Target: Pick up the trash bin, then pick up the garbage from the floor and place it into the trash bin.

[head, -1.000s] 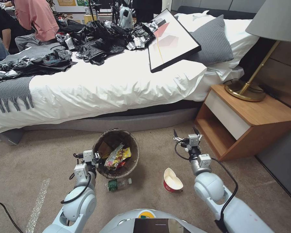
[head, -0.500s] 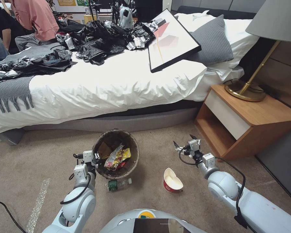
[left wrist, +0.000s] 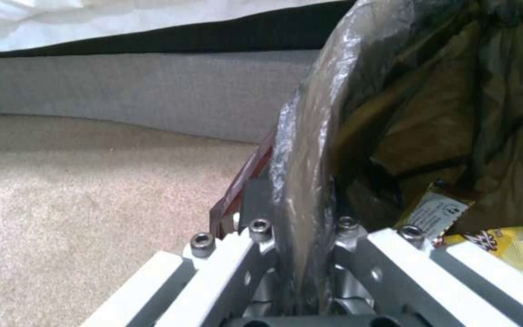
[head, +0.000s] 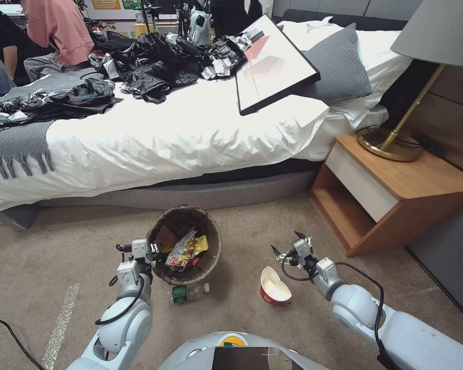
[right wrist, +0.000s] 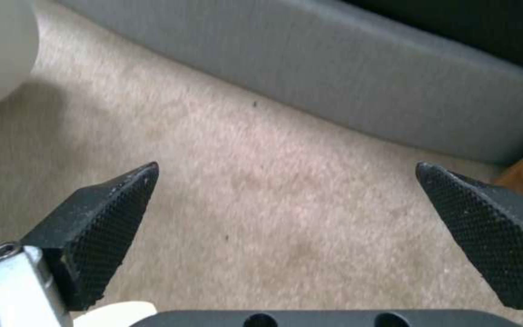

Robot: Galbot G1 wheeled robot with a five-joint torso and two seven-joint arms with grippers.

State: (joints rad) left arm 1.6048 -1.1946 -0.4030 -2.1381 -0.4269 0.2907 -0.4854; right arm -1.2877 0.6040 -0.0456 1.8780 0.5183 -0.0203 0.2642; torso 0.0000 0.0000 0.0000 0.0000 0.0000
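The trash bin [head: 217,241] stands on the carpet before the bed, its dark liner folded over the rim, with a yellow snack wrapper [head: 191,248] and other litter inside. My left gripper [head: 152,252] is shut on the bin's near-left rim; in the left wrist view the fingers [left wrist: 255,206] clamp the liner-covered rim [left wrist: 304,150]. On the floor, a red-and-white noodle cup [head: 274,288] stands upright and a small green-labelled bottle [head: 188,293] rests against the bin's base. My right gripper [head: 285,242] hovers open just beyond the cup; its black pads [right wrist: 101,218] stand wide apart over carpet.
The bed's grey base [head: 190,192] runs behind the bin. A wooden nightstand [head: 396,195] with a brass lamp stands to the right, close to the right arm. Black bags and a framed picture [head: 272,61] lie on the bed. Carpet spreads left of the bin.
My right arm has dropped and pulled back toward me, bringing its open gripper close to the noodle cup. The left gripper and bin have stayed put.
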